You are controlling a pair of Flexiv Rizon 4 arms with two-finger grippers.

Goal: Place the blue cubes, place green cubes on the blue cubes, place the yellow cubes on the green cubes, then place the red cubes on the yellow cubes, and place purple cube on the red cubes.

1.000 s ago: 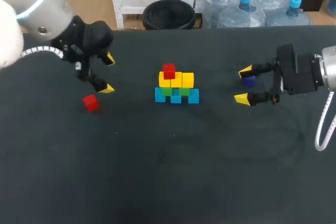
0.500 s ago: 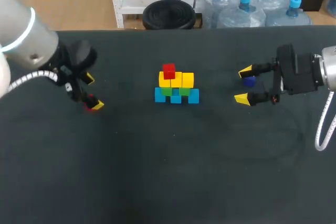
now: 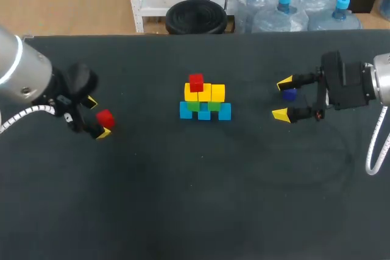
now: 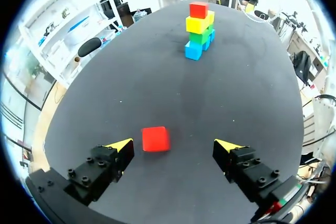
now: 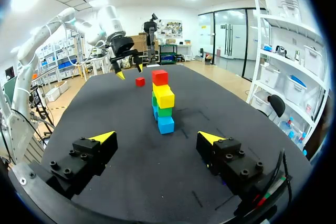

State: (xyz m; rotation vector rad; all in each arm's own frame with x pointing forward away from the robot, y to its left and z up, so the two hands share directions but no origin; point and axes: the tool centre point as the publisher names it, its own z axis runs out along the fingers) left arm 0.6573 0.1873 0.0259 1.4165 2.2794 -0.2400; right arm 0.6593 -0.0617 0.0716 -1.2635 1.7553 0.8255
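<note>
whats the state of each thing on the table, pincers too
left pincer: open, above and short of the loose red cube.
loose red cube: lying flat, ungripped.
stack: upright, with blue, green and yellow layers.
top red cube: seated on the yellow layer.
purple cube: lying beside the right pincer, ungripped.
right pincer: open, empty.

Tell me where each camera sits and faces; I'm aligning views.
Head view: above and behind, looking down on the table; left gripper and right gripper at the sides.
Left wrist view: on that wrist, looking past the left gripper at the loose red cube, cube stack beyond.
Right wrist view: on that wrist, looking past the right gripper toward the cube stack.
Shared: all show cube stack and loose red cube.
</note>
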